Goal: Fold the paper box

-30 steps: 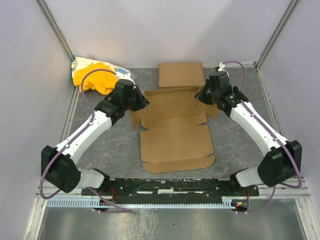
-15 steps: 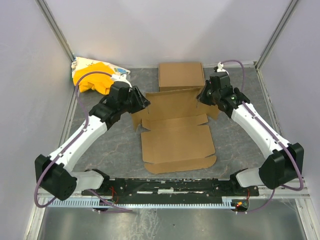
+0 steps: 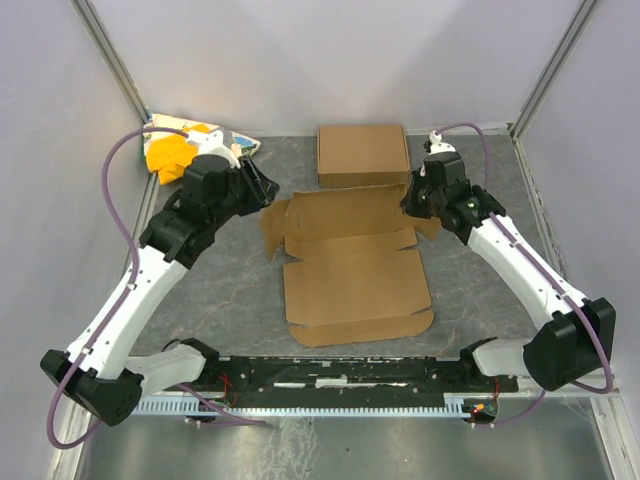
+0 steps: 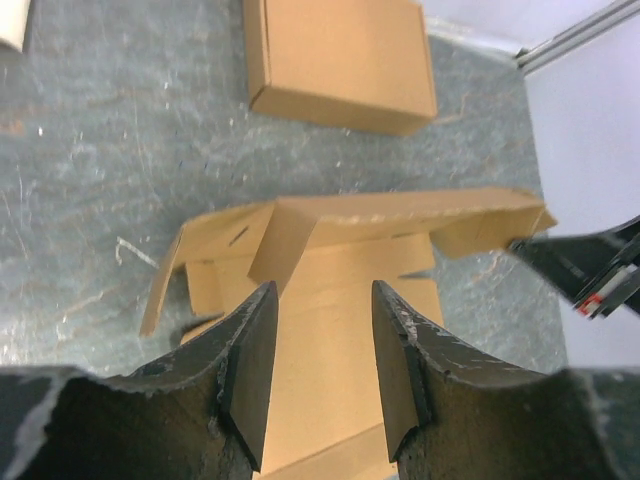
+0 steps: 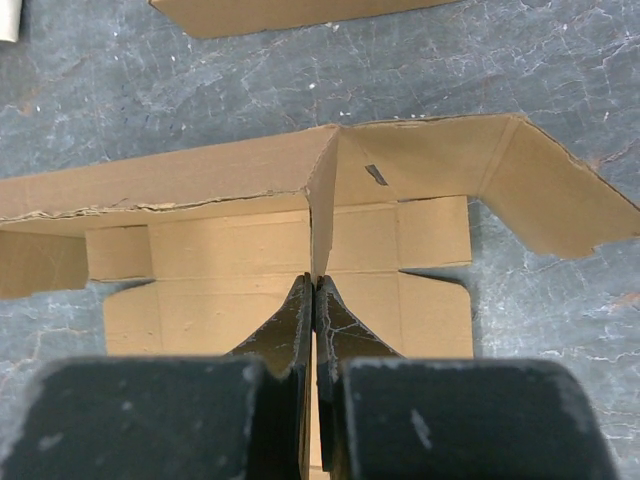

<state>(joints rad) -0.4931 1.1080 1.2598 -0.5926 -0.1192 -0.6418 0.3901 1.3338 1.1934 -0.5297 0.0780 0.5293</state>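
Note:
The paper box (image 3: 352, 275) lies unfolded mid-table, a brown die-cut sheet whose back wall and side flaps are partly raised. My left gripper (image 3: 266, 188) hovers open just off the sheet's back left flap (image 3: 275, 225), nothing between its fingers (image 4: 262, 360). In the left wrist view the box (image 4: 330, 300) lies below the left gripper (image 4: 323, 288). My right gripper (image 3: 410, 197) is shut on the upright right corner flap (image 5: 320, 225). In the right wrist view the right gripper (image 5: 315, 283) pinches that flap's thin edge over the box (image 5: 220, 260).
A second flat brown cardboard box (image 3: 363, 155) lies behind the sheet, close to its back wall; the left wrist view also shows this flat box (image 4: 340, 60). A yellow cloth bundle (image 3: 178, 150) sits in the back left corner. Enclosure walls stand on both sides.
My left gripper has opened, let go of the back left flap and pulled up and back to the left. The right gripper stays shut on its flap, shifted slightly to the right and front.

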